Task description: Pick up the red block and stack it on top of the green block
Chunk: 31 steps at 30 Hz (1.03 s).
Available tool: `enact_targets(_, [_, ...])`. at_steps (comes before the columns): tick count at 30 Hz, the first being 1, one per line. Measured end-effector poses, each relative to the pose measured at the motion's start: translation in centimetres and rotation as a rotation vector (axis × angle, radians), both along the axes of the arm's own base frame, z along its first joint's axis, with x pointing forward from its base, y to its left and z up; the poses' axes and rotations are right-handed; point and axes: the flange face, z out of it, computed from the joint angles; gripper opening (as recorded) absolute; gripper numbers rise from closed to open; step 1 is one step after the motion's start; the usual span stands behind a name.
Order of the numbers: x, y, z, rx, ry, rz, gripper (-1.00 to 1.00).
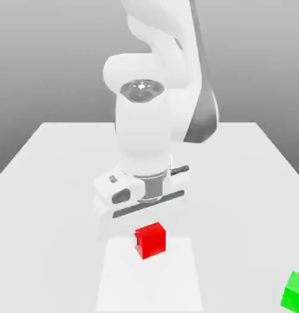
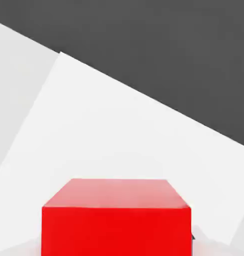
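Red block (image 2: pixel 116 231) clamped between my jaws, turned askew, I could set it down overhanging and topple it if I misjudge the angle of the green block (image 1: pixel 295 294) at the exterior view's lower right.

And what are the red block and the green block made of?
The bright red cube-shaped block might be painted wood or plastic: its faces look smooth and plain, with no grain showing. The bright green block looks smooth and evenly coloured too, so perhaps the same stuff; looks alone can't settle it.
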Motion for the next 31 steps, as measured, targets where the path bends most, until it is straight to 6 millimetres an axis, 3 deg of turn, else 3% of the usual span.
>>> enact_targets(12, [3.9, 12.6, 1.6, 0.012, 0.018, -0.146, -1.00])
enact_targets(23, [3.7, 25.5, 1.6, -0.030, 0.025, -0.280, -1.00])
enact_targets(27, [3.7, 26.6, -3.4, -0.035, 0.022, -0.293, -1.00])
enact_targets(28, [3.6, 26.6, -4.4, -0.036, 0.022, -0.293, 1.00])
enact_targets(31, [3.6, 26.6, -4.4, -0.036, 0.022, -0.293, 1.00])
